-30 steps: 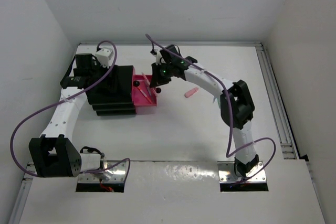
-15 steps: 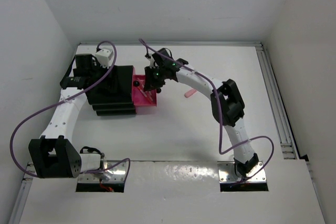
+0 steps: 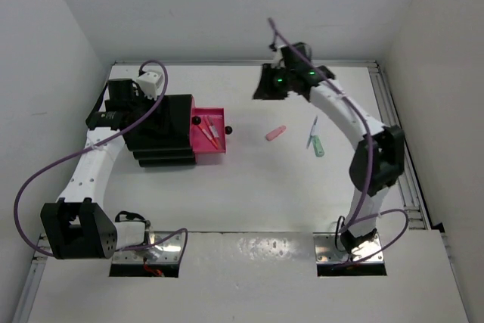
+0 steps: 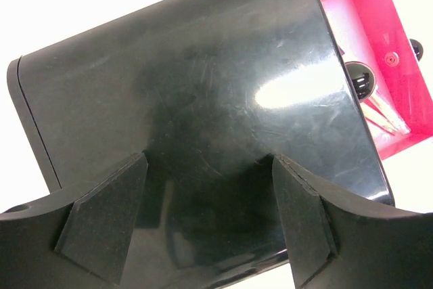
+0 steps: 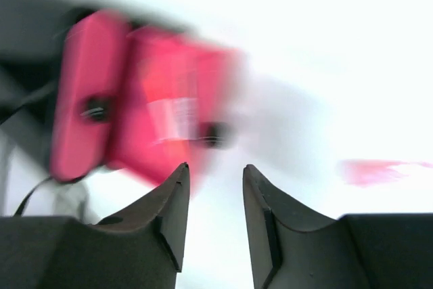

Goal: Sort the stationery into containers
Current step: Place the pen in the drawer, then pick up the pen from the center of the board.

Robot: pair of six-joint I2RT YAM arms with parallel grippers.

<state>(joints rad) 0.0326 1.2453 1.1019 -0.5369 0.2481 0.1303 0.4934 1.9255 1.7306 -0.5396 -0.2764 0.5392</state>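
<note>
- Two robot arms work over a white surface (image 3: 249,194), seen from above. A black stepped drawer unit (image 3: 160,130) sits at the far left.
- One shallow pink drawer (image 3: 220,147) stands pulled out to the right of the unit, with a round black knob (image 3: 228,131) on its front. A few thin pens (image 3: 211,132) lie inside.
- Three pieces lie loose on the surface, right of the drawer. A stubby pink piece (image 3: 276,133) is near the middle. Further right is a mint green marker (image 3: 318,146) with a thin white pen (image 3: 311,132) just beside it, possibly touching.
- The right arm's fingers (image 5: 166,214) hang at the far side, beyond the stubby pink piece, parted and empty. Their own camera view is blurred.
- The left arm's fingers (image 4: 101,221) are spread wide above the unit's glossy black top, gripping nothing. Whether they touch it is unclear.
- Risk: the marker and white pen lie so close that one pinch may catch both, or flick one away.
- Risk: thin pieces lying flat may slip from the fingers.
- Risk: the drawer is shallow, so a release from high up may bounce a piece out.
- Risk: a push from the left arm could shift the unit and drawer.
</note>
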